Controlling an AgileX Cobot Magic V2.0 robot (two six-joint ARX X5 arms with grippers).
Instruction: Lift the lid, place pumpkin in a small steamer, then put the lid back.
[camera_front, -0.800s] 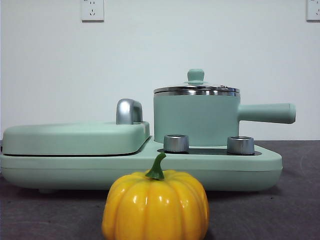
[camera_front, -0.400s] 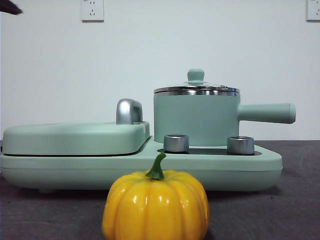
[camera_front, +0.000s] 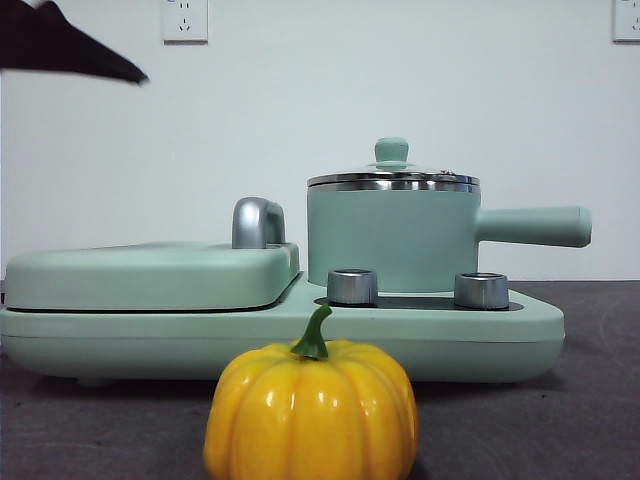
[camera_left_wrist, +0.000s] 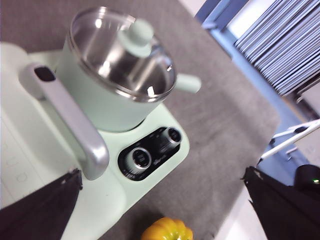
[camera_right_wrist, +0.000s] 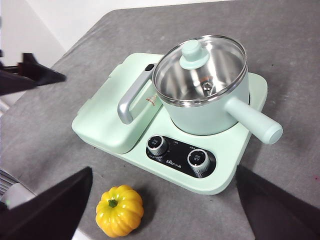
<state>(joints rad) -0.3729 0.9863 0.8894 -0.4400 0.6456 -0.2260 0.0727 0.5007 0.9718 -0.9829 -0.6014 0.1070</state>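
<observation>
Front view: left gripper has advanced farther in since earlier.

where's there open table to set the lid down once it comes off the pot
Bare grey table lies beyond the small steamer's handle, and beside the cooker's front past the pumpkin. It is tighter between pumpkin and dials. The left gripper hangs above the griddle cover.
</observation>
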